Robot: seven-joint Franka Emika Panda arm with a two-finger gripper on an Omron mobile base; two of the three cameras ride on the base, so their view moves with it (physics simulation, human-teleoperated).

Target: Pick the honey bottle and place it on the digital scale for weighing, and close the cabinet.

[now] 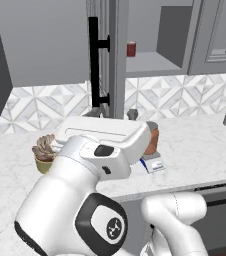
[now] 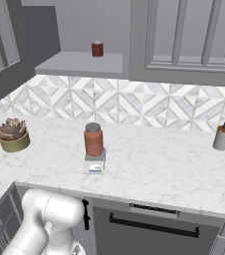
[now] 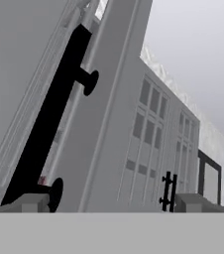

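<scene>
Grey cabinet [image 1: 112, 55] door ajar; honey bottle [image 2: 93, 139] already standing on the digital scale [image 2: 94, 164] on the table [image 2: 164, 164]
Pincer [image 3: 106, 202] spread wide, empty, facing the bar handle [image 3: 54, 124]; a glancing push could slip off the door edge and leave it unclosed

Even, flat rendered light, soft and low in detail.

You get bright, diffuse light with no glare on the marble surface [image 2: 159, 164] and only faint shadows: one under the honey bottle [image 2: 93, 140], darker shade inside the open cabinet [image 1: 150, 30] recess. Edges look slightly soft and pixelated in both base views. In the hand view the black bar handle [image 3: 49, 124] sits close and blurred, and the far wall fades into haze.
</scene>
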